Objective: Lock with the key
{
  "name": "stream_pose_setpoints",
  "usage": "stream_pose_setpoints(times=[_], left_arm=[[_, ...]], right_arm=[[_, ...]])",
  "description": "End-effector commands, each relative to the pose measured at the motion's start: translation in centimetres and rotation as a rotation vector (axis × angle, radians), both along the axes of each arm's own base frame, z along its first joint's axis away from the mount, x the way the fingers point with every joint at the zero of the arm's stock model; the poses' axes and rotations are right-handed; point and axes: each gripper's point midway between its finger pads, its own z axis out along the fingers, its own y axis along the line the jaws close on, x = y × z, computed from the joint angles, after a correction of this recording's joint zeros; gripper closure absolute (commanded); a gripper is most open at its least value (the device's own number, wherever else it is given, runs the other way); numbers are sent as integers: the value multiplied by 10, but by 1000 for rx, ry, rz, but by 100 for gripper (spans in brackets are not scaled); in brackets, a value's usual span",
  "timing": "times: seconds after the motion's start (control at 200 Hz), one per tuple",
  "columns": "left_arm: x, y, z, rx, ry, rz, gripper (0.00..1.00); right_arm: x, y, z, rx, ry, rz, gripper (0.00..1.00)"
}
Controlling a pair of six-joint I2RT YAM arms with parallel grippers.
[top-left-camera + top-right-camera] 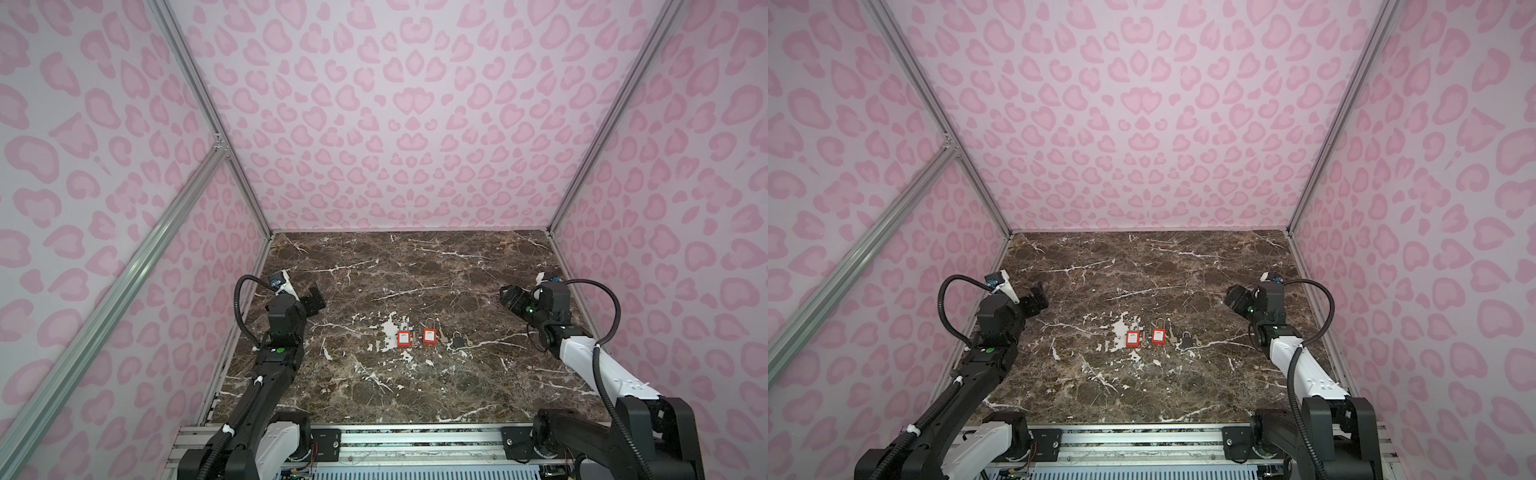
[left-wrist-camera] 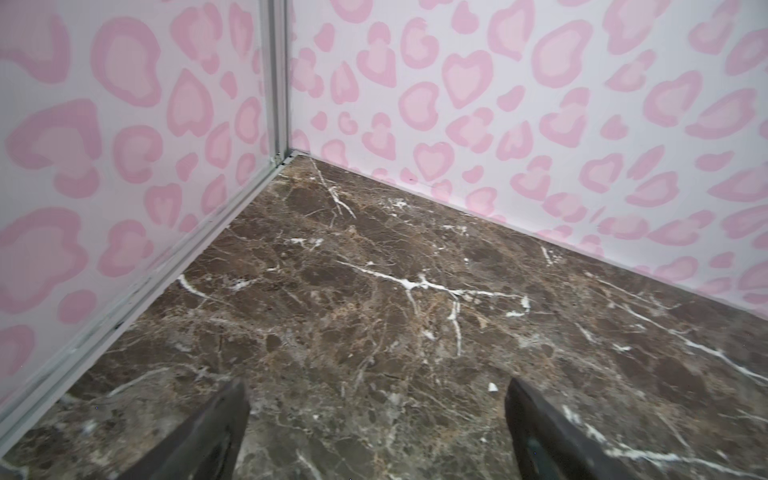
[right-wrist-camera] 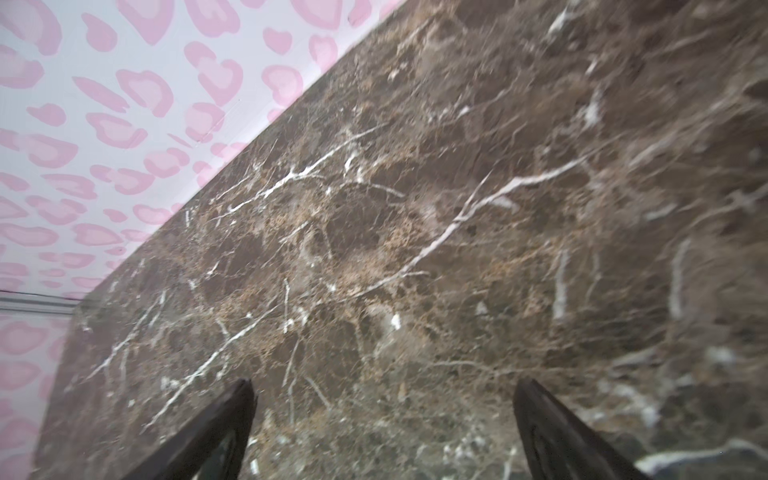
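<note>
Two red padlocks [image 1: 402,338] [image 1: 429,336] and a small dark padlock [image 1: 457,340] lie in a row on the marble table top in both top views. The same locks are the red padlocks [image 1: 1133,338] [image 1: 1158,336] and the dark padlock [image 1: 1186,340]. A small pale key [image 1: 444,341] appears to lie between the right red lock and the dark one; it is too small to be sure. My left gripper [image 1: 316,299] [image 2: 376,386] hovers open and empty, far left of the locks. My right gripper [image 1: 509,299] [image 3: 384,386] is open and empty, off to their right. Neither wrist view shows a lock or key.
The brown marble table [image 1: 415,270] is boxed in by pink patterned walls with aluminium posts [image 1: 245,183] at the corners. A metal rail [image 1: 415,440] runs along the front edge between the arm bases. White veins and chips in the marble sit around the locks.
</note>
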Motion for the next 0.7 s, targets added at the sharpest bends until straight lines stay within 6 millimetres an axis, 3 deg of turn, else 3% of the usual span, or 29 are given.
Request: stream_pose_setpoints(times=[0.0, 0.16, 0.295, 0.405, 0.475, 0.535, 0.565, 0.615, 0.695], left_arm=[[5, 6, 12, 97, -103, -8, 3], [9, 2, -11, 142, -127, -49, 3], [17, -9, -38, 142, -97, -121, 3], [22, -9, -37, 164, -112, -135, 2], [21, -8, -49, 149, -125, -144, 2], [27, -5, -54, 137, -155, -134, 2], [32, -3, -65, 131, -79, -132, 2], [44, -1, -65, 133, -36, -128, 2], [42, -4, -64, 137, -41, -140, 2]], right_arm=[[7, -31, 16, -268, -127, -52, 1], [0, -60, 16, -418, -178, -180, 1], [0, -63, 13, -484, -229, -175, 1], [-4, -63, 10, -518, -301, -175, 1], [-2, -59, 7, -542, -329, -148, 1], [4, -56, 4, -544, -335, -129, 1], [7, -54, 1, -545, -329, -115, 1], [11, -53, -5, -547, -317, -103, 1], [24, -50, -17, -549, -318, -80, 1]])
